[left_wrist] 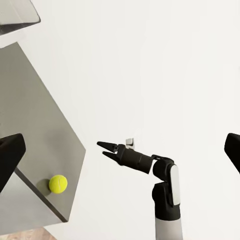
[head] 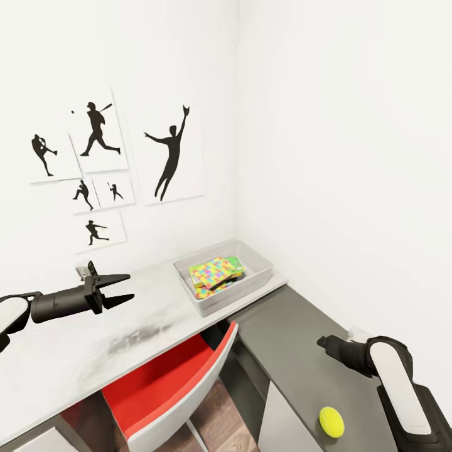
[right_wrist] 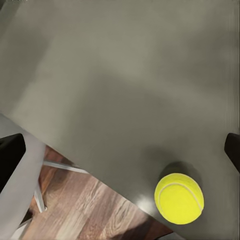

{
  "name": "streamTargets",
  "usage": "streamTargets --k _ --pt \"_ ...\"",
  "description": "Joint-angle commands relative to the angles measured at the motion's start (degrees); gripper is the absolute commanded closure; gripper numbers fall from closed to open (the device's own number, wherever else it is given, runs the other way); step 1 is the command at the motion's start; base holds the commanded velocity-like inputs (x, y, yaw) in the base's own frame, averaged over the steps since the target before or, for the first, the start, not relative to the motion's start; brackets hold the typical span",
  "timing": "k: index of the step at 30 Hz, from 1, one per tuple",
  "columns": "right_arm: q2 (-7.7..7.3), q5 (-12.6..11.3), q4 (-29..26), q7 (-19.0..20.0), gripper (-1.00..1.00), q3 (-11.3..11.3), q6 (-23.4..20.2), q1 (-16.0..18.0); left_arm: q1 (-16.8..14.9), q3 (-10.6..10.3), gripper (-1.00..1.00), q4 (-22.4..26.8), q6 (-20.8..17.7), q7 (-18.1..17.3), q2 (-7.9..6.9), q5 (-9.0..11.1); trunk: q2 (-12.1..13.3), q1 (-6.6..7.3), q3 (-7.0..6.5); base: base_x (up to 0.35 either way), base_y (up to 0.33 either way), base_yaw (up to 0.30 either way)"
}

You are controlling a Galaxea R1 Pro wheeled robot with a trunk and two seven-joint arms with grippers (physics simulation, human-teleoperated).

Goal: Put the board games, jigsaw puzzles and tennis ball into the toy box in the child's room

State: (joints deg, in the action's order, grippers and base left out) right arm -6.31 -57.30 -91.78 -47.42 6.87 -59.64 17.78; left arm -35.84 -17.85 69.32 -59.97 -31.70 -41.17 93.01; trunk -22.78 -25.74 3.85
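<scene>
Tennis ball (head: 331,422) sits near dark cabinet (head: 295,351) edge; careless nudge could roll it off. Right gripper (left_wrist: 106,149) jaws apart (left gripper (head: 122,289) too).

Matte black cylindrical forearms, white glossy shell panels over black joints. Left gripper (head: 119,289): two slim, pointed black fingers. Right gripper (left_wrist: 107,149): same black tapered pattern.

The tennis ball (head: 331,422) is yellow-green on the dark grey cabinet (head: 295,351). In the pale grey toy box (head: 257,267) lie rainbow-spotted jigsaw puzzles (head: 210,272).
</scene>
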Motion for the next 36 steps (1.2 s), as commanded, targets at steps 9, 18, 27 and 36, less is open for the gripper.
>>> streamTargets --k 9,18,27,36 --pt "-0.01 -0.46 0.10 -2.74 -1.00 -2.47 -0.03 0.31 -0.08 -0.16 -1.00 -0.06 -0.03 -0.47 -0.05 -0.28 -0.13 -0.04 -0.72 0.000 0.000 0.103" --pt "-0.03 -0.43 2.88 -10.77 -1.00 -3.14 -0.27 0.33 -0.07 -0.28 -1.00 -0.06 -0.03 -0.34 0.11 -0.36 -0.13 -0.04 -1.50 0.000 0.000 0.134" --pt "-0.86 -0.54 5.88 -12.75 -1.00 -2.55 -0.36 0.40 -0.11 -0.35 -1.00 0.01 0.03 -0.29 0.68 -0.53 -0.13 -0.04 -1.66 -0.012 -0.030 0.037" --pt "-0.81 -0.43 8.70 -13.35 -1.00 -2.84 -0.36 2.74 -0.10 -0.34 -1.00 0.19 0.07 -0.21 0.73 -0.55 -0.13 -0.04 -1.67 -0.031 -0.048 0.002"
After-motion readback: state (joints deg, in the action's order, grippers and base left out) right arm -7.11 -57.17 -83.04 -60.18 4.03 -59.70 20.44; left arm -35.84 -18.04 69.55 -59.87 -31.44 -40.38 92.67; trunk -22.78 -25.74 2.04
